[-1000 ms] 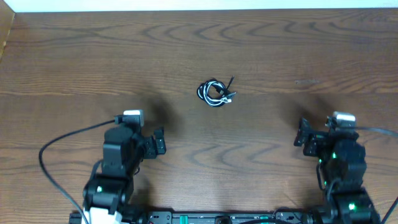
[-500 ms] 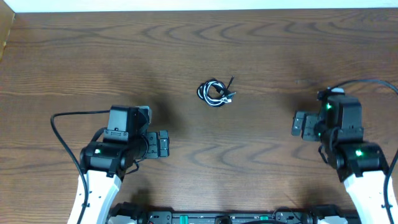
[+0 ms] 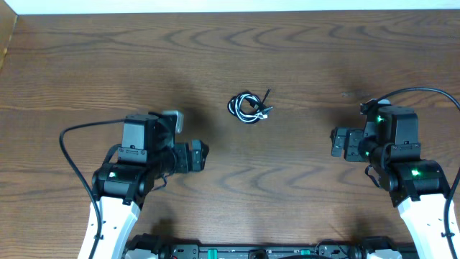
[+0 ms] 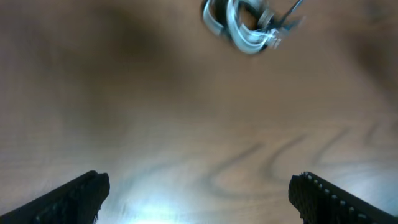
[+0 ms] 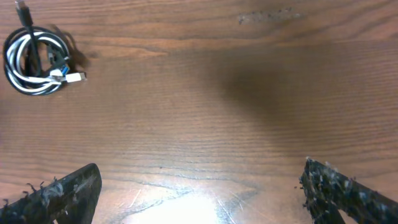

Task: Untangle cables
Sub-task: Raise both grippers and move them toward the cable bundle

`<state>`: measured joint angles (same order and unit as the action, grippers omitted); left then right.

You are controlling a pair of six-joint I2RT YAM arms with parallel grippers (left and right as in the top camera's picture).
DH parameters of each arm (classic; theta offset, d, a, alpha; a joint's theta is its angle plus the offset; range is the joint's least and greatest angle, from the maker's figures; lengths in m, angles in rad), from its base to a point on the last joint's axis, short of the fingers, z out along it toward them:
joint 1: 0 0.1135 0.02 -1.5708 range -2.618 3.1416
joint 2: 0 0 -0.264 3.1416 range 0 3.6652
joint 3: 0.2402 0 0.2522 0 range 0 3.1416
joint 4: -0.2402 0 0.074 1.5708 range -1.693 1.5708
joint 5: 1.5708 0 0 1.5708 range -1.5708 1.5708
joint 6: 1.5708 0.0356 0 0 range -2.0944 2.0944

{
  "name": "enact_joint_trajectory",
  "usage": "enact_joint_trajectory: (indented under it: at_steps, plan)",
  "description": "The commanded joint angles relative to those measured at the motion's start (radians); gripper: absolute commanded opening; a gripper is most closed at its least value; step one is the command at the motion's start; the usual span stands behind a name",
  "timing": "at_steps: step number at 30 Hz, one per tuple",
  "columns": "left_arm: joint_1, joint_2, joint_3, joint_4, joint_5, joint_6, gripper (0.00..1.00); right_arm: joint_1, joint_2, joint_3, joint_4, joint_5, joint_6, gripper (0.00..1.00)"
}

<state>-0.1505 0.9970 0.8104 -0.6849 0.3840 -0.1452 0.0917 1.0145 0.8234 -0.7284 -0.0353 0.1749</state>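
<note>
Nearest the front edge of the surface (image 3: 302, 65), the two arms reach inward. The left gripper (image 3: 197, 157) sits toward the front-left and the right gripper (image 3: 336, 144) toward the front-right. Both have their jaws spread wide and nothing between them, and each wrist view shows only bare wood between the fingertips. Farther in, about midway across and somewhat beyond both grippers, the cables (image 3: 249, 106) lie as one small tight coil, black and white loops wound together, well apart from either gripper. A black end (image 5: 23, 11) pokes out on the far side of the coil and a white plug (image 5: 76, 77) sticks out on its right. The task looks to be at the approach stage, with nothing gripped and the coil untouched. The next move probably calls for the left gripper alone to move farther in, while the right stays put. The bundle is so compact that wide jaws could easily catch both cords at once. The surface is dark wood grain, otherwise bare, and beyond its far edge runs a pale strip (image 3: 230, 6), too little to tell anything of the room.
</note>
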Motion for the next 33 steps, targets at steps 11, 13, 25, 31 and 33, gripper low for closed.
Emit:
enact_joint_trajectory:
  at_steps: [11,13,25,31,33]
  plan:
    - [0.005,0.262,0.278,0.045,-0.168,-0.055,0.98,-0.001,-0.003,0.022,0.021,-0.024,0.004,0.99]
    - [0.005,0.309,0.322,0.027,-0.155,-0.055,0.98,-0.001,-0.003,0.022,0.022,-0.024,0.004,0.99]
    - [0.005,0.354,0.333,0.161,-0.112,-0.055,0.98,-0.001,-0.003,0.022,0.024,-0.024,0.004,0.99]
    - [0.005,0.415,0.332,0.282,-0.161,-0.055,0.98,-0.001,-0.003,0.022,0.015,-0.024,0.004,0.99]
    - [0.004,0.452,0.332,0.296,-0.161,-0.056,0.98,-0.001,-0.003,0.022,0.014,-0.024,0.004,0.99]
